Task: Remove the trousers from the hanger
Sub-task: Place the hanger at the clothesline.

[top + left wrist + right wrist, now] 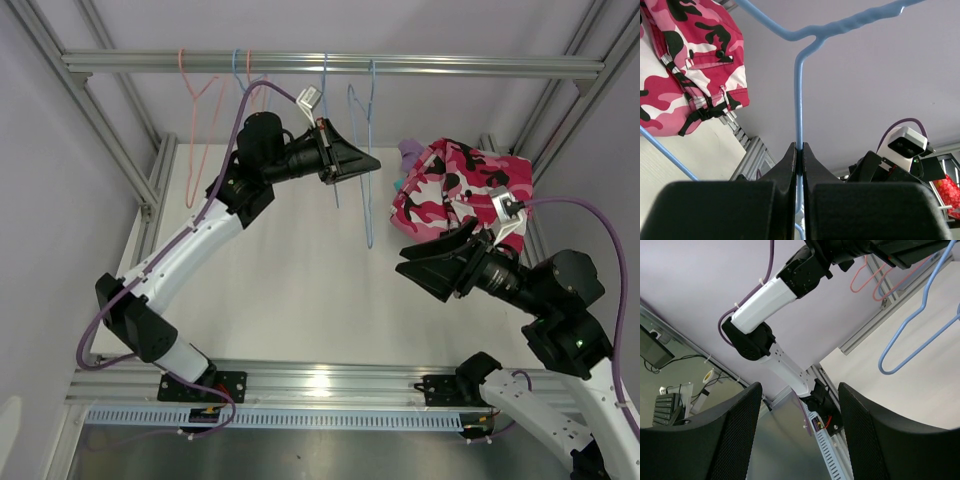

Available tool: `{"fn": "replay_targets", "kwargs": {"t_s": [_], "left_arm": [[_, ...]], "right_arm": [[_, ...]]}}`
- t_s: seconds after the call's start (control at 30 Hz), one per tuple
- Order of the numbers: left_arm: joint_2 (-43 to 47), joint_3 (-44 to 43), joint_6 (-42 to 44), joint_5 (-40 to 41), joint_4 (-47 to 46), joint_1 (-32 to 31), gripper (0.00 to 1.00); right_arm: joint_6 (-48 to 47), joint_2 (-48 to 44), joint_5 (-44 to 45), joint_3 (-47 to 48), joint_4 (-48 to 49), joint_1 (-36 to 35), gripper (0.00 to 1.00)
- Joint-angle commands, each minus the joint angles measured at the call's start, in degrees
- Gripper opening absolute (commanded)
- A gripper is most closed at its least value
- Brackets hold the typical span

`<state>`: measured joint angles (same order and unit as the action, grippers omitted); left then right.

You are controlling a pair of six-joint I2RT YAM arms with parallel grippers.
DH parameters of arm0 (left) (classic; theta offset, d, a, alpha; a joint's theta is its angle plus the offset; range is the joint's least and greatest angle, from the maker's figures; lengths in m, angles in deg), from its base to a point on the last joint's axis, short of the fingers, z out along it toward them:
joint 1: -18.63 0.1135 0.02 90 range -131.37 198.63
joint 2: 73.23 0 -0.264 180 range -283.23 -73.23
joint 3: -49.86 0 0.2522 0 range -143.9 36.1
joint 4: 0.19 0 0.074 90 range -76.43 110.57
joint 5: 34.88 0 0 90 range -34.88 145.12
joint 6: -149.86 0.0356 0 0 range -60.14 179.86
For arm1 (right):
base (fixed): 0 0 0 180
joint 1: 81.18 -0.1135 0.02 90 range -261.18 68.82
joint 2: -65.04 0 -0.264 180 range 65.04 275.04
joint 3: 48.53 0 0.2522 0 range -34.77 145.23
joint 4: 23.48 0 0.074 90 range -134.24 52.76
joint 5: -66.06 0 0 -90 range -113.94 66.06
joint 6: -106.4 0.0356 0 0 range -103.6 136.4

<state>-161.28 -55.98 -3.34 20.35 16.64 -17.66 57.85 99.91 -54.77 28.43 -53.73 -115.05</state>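
The pink camouflage trousers (455, 185) lie in a heap on the table at the back right, off any hanger; they also show in the left wrist view (685, 65). A lilac scrap (408, 150) and a teal scrap (398, 186) peek out at the heap's left edge. My left gripper (372, 160) is shut on the wire of a bare blue hanger (368, 215), which runs straight up from between the jaws (799, 100). My right gripper (420, 265) stands open and empty in front of the heap, with nothing between its fingers (735, 440).
A metal rail (450, 66) crosses the back and carries several bare hangers: a salmon one (190, 130) at the left, another blue one (330, 150) beside the left gripper. Frame posts stand at both sides. A blue hanger (920, 325) shows in the right wrist view.
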Motion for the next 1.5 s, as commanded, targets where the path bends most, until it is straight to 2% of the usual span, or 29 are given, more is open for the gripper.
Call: {"fn": "replay_targets", "kwargs": {"t_s": [0.0,0.33,0.97,1.47], "left_arm": [[-0.9,-5.0,-0.9,-1.9,0.2,1.1,0.0],[-7.7,-16.4,0.2,-2.7,4.5,1.8,0.0],[-13.5,-18.5,-1.8,-4.5,3.3,5.4,0.0],[-20.1,-25.4,-3.1,-5.1,4.0,7.0,0.0]], "right_arm": [[-1.5,0.5,0.4,-0.4,0.8,0.5,0.67],[-2.6,2.2,-3.4,-0.4,1.5,4.5,0.68],[2.1,7.5,-17.7,-6.7,10.3,20.2,0.69],[3.7,10.0,-24.1,-11.8,15.8,26.7,0.68]]}}
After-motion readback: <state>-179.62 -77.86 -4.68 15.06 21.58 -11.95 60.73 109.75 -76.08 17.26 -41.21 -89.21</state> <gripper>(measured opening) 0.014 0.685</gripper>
